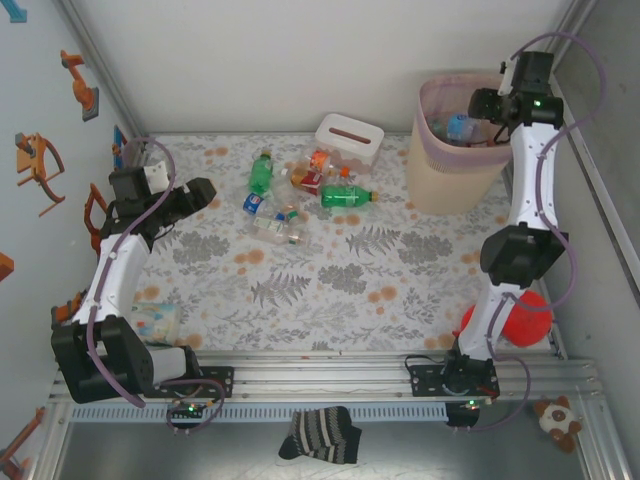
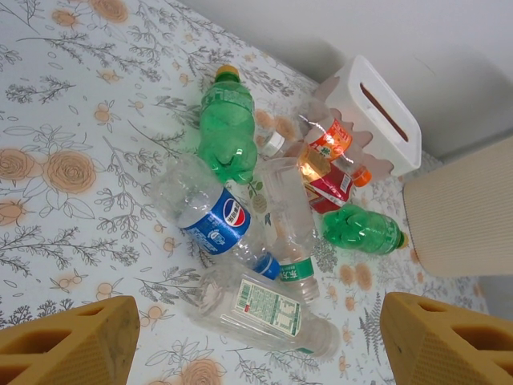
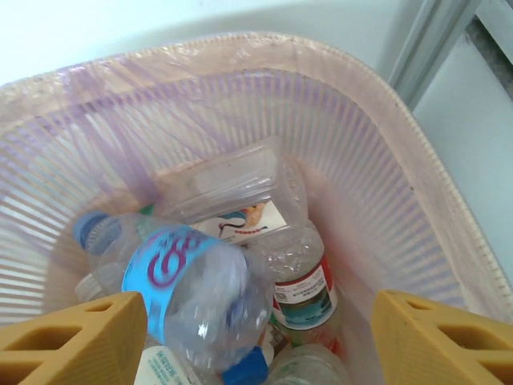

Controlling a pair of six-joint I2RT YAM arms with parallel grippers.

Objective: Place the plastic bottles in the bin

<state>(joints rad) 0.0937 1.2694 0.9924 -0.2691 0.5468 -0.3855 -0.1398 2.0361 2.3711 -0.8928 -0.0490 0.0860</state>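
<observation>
Bottles first, on the left. The left claw (image 2: 260,343) hangs spread and empty over the table (image 2: 64,96), with nothing between its pads. The heap of plastic bottles (image 2: 272,216) waiting to be binned lies ahead of it. A clear bottle with a green-and-white label (image 2: 264,309) lies ahead of the claw. The Pepsi bottle (image 2: 215,218) is just beyond that, and an upturned green bottle (image 2: 227,128) lies farther ahead. A second green bottle (image 2: 365,228) lies off to the claw's front right. The white tissue box (image 2: 377,112) sits past the heap (no part of this job).

The bin (image 2: 465,208) stands farther to that claw's right. The right claw (image 3: 256,337) is poised over the bin's mouth with its jaws apart. A blurred bottle with a blue band (image 3: 192,297) sits directly below it, clear of the right pad, so it looks let go rather than gripped. More bottles lie deeper beneath the claw, among them a red-and-teal labelled one (image 3: 300,285).

My reading is that the right side is at the drop step and the left is lined up for a pick. The left claw's next move is to descend onto the nearest bottle and close across its body, which may roll.
</observation>
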